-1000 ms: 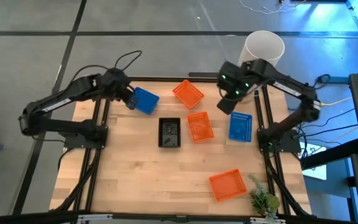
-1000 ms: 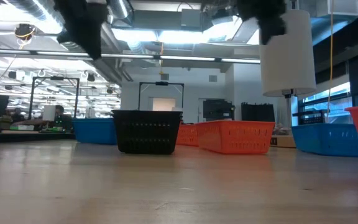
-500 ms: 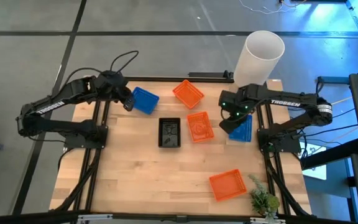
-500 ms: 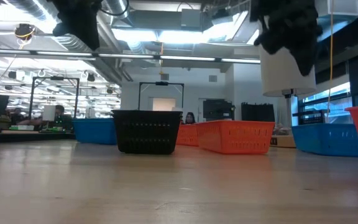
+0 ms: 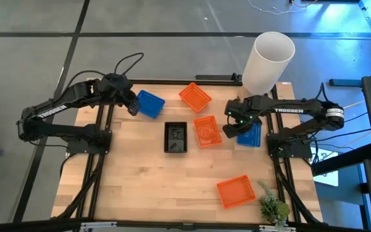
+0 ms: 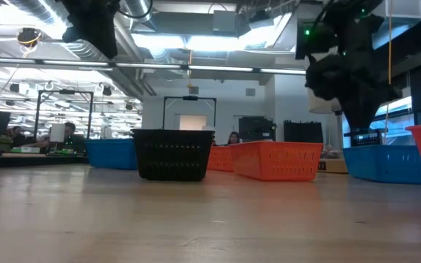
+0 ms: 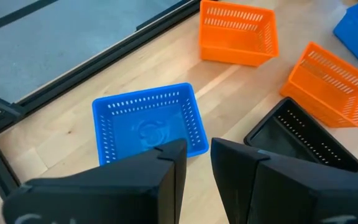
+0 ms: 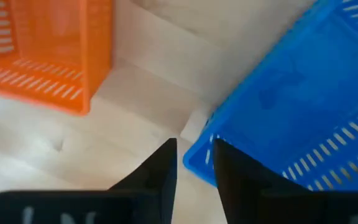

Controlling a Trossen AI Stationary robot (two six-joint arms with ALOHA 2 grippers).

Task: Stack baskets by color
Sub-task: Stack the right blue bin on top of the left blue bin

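Looking down from above, I have the right gripper (image 5: 232,124) over the blue basket (image 5: 250,133) near the tabletop's right edge, left gripper (image 5: 133,105) waiting beside the far-left blue basket (image 5: 150,103). Through the right wrist, my fingers (image 8: 160,163) stand slightly parted at the blue rim; I judge pickup is next, needing them astride that wall before closing.

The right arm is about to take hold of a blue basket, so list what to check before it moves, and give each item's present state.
1. Right gripper jaws apart: ok.
2. Jaws lined up on the right-hand blue basket: ok. In the right wrist view its corner shows between them.
3. Nearest orange basket apart from that blue basket: ok, bare wood shows between them.
4. Left gripper empty: ok. It hovers above the other blue basket.
5. That other blue basket open and upright to receive a stack: ok.
6. Third blue basket found: cannot tell, only two show.
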